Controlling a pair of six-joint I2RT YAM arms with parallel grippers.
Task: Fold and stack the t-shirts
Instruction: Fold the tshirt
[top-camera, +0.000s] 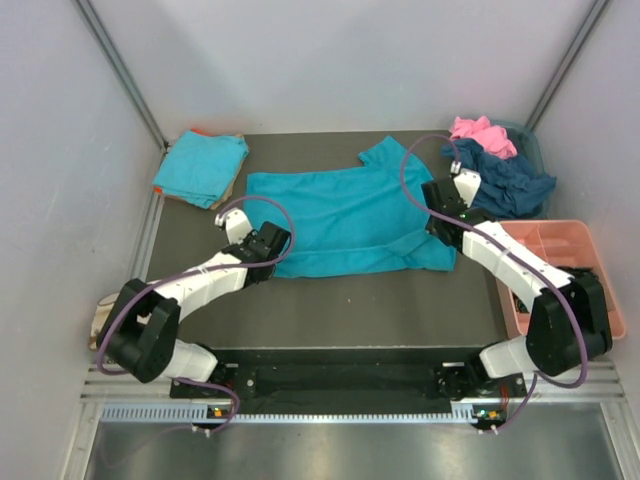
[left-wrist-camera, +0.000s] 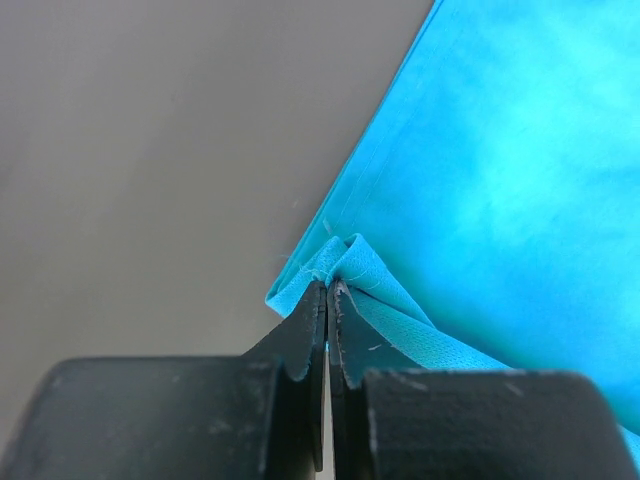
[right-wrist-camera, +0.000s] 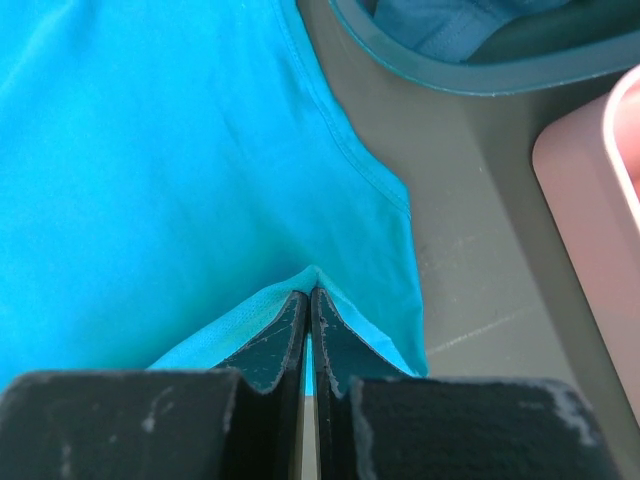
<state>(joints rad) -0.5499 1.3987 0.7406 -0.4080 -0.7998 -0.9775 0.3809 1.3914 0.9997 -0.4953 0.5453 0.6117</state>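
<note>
close under my wrists, my left claw (left-wrist-camera: 327, 290) is pinched tight on a bunched corner of the turquoise t-shirt (top-camera: 335, 215), at its near-left hem. my right claw (right-wrist-camera: 308, 295) is clamped on the same shirt's near-right edge, by the sleeve. that shirt lies spread in the middle of the table (top-camera: 400, 310). a folded turquoise t-shirt (top-camera: 200, 165) sits at the far-left corner. a pink t-shirt (top-camera: 480, 132) and a navy t-shirt (top-camera: 510, 178) are heaped far right, behind the pink tray (top-camera: 590, 235).

From above, your left gripper (top-camera: 276, 257) and right gripper (top-camera: 436, 230) hide the pinched corners of the turquoise shirt (top-camera: 340, 215), and the right wrist view crops the teal bin (right-wrist-camera: 450, 76) and pink tray (right-wrist-camera: 590, 200).
</note>
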